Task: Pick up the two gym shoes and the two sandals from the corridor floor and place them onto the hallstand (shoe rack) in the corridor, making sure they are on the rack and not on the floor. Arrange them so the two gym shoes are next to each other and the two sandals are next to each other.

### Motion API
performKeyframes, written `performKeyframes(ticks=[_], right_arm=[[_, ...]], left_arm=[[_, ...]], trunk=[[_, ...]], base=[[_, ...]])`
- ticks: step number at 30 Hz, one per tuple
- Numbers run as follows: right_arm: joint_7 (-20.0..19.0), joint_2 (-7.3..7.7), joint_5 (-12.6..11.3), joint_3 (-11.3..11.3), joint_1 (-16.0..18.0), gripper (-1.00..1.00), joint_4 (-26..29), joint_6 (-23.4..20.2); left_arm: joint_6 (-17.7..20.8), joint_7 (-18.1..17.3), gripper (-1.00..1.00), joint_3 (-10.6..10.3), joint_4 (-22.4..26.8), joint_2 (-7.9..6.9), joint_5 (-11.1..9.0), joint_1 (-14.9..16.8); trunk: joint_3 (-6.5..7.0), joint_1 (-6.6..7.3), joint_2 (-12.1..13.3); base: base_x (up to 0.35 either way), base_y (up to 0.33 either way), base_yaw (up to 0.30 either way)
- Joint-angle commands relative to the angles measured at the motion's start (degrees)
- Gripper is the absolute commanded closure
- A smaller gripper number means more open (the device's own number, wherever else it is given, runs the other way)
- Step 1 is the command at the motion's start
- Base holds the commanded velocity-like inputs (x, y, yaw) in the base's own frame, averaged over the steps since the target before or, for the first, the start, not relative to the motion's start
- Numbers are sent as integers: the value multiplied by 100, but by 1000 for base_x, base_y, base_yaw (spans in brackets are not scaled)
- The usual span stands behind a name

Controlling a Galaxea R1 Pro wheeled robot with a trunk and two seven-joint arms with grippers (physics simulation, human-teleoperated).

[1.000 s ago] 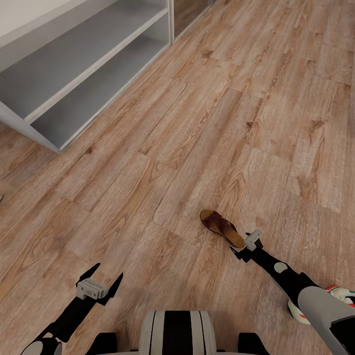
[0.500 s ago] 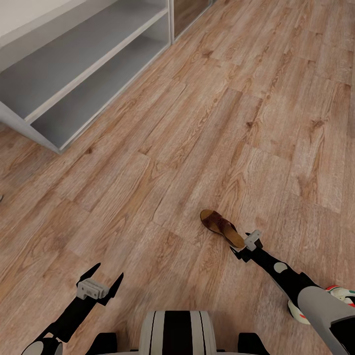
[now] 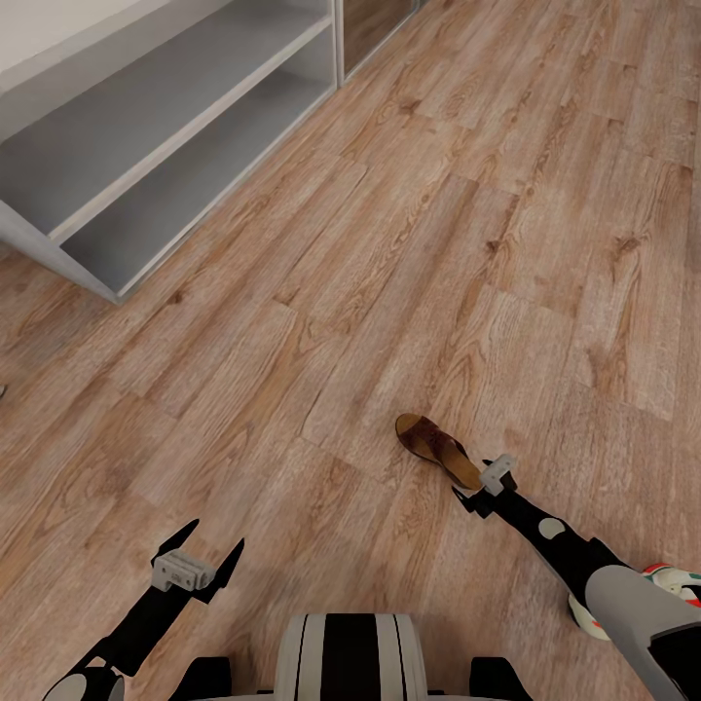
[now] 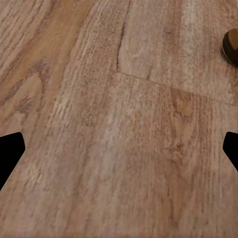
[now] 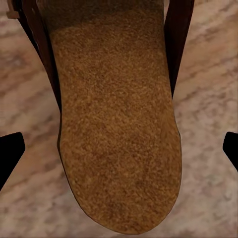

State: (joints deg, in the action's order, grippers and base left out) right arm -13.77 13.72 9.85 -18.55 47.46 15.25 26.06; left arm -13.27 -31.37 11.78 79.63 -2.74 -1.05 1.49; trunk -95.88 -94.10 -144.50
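Sandal, dark brown leather with tan footbed (image 3: 440, 450), lies on the light brown wood-plank corridor floor (image 3: 409, 243); the right gripper (image 3: 475, 492) hovers at its heel, fingers spread wide, touching nothing. Right wrist view: footbed (image 5: 116, 134) between the finger tips. Left gripper (image 3: 198, 553), wide open, empty. Sneaker, white with red-orange patch (image 3: 674, 582), behind the right arm. Light-grey hallstand (image 3: 146, 136) well apart.

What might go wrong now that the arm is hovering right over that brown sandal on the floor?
The right gripper is open over the heel end of the sandal, which lies flat on the corridor floor. Closing there could pinch only the thin sole edge, so the sandal might slip out or skid. A gym shoe sits close beside that arm's elbow and could be nudged. The hallstand is some way off, so a weak hold may fail during carrying.
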Motion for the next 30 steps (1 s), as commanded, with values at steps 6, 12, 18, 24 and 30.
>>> performKeyframes(ticks=[6, 12, 18, 24, 30], right_arm=[[16, -27, 4, -3, 0, -100, -3, -2], [30, -38, 6, -6, 0, -100, -4, -1], [36, -41, 7, -8, 0, -100, -4, -2], [42, -44, 8, -8, 0, -100, -4, -2], [73, -45, 8, -9, 0, -100, -4, -4]], left_arm=[[0, -1, -100, 0, 0, 1, 0, 0], [0, -1, -100, 0, 0, 1, 2, 0], [0, -1, -100, 0, 0, 1, 3, 0], [0, -1, -100, 0, 0, 2, 5, 0], [0, -1, -100, 0, 0, 2, 6, 0]], trunk=[[0, 0, 0], [0, 0, 0], [0, 0, 0], [0, 0, 0], [0, 0, 0]], base=[[0, 0, 0], [0, 0, 0], [0, 0, 0], [0, 0, 0], [0, 0, 0]])
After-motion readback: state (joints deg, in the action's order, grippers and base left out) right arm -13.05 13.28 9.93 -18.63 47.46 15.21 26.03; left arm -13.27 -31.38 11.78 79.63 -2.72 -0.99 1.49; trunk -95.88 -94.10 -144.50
